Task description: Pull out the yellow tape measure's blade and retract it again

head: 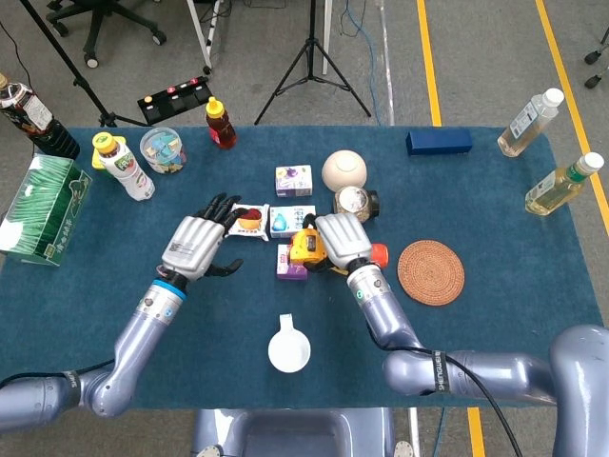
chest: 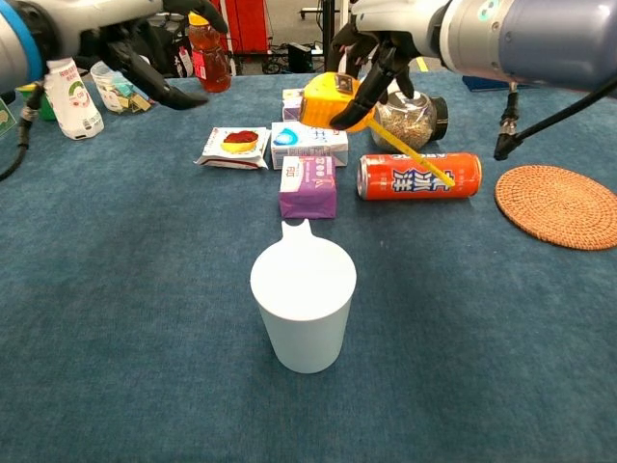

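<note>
My right hand (head: 341, 242) grips the yellow tape measure (head: 306, 249), fingers wrapped over its case, holding it up above the counter (head: 495, 314). In the chest view the tape measure (chest: 335, 101) hangs over the small boxes at the middle of the counter, with its thin yellow strap (chest: 410, 158) slanting down to the right across the orange can (chest: 419, 176). No blade shows outside the case in either view.

My left hand (head: 194, 247) holds nothing; its fingers are spread wide and it hovers over the blue cloth, apart from the tape measure, to the left of it. In the chest view the left hand (chest: 145, 58) appears at the upper left edge, dark fingers extended toward the middle.

Below the tape measure sits a purple box (chest: 308, 186), and behind that a white and blue box (chest: 308, 143) beside a white packet with a red picture (chest: 234, 147). A glass jar of grains (chest: 410, 118) stands just behind the orange can. A white cup (chest: 303, 306) stands near the front edge, well apart from both hands. A round woven coaster (head: 431, 272) lies to the right of the can. At the far left stand a white and green bottle (head: 124, 165) and a clear tub (head: 163, 149), with a red sauce bottle (head: 221, 124) near them.
</note>
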You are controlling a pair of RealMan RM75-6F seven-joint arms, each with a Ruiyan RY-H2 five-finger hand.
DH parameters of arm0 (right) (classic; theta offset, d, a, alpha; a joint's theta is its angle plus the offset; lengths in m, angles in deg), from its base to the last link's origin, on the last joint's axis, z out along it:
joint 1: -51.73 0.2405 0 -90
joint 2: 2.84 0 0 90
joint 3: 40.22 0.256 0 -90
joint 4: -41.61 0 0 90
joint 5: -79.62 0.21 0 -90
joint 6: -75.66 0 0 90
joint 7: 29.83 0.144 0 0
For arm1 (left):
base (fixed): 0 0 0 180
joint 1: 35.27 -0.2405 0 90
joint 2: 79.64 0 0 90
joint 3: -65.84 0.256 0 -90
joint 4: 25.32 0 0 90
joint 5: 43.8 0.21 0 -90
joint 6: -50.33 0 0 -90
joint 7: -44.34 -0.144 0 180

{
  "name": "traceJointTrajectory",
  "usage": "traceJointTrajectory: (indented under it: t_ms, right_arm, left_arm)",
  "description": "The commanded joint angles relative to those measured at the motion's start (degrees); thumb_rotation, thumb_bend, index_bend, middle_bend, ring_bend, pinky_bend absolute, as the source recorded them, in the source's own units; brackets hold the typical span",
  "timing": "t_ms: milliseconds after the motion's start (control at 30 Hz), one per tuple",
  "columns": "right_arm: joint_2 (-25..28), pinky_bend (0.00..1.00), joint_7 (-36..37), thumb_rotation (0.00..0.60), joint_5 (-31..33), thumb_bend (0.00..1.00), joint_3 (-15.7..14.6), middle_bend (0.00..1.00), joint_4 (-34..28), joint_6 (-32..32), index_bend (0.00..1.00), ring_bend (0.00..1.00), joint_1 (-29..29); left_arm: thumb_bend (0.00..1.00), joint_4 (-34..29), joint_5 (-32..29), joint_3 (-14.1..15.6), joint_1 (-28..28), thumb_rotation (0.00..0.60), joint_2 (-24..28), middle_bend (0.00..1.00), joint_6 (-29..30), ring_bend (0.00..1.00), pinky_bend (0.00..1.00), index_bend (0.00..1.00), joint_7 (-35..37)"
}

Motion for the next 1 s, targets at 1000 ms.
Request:
traceJointTrajectory:
  t_ms: [1000]
  right_arm:
    - [1.5,0.63,1.9,0.51,-2.7,0.25,-4.5,0.54,5.6,-3.2,0.55,0.55,-5.0]
  left_arm:
    - [0.25,0.1,15.7,7.6,-17.3,0.523,20.6,0.08,5.2,0.0,0.29,0.14,26.4]
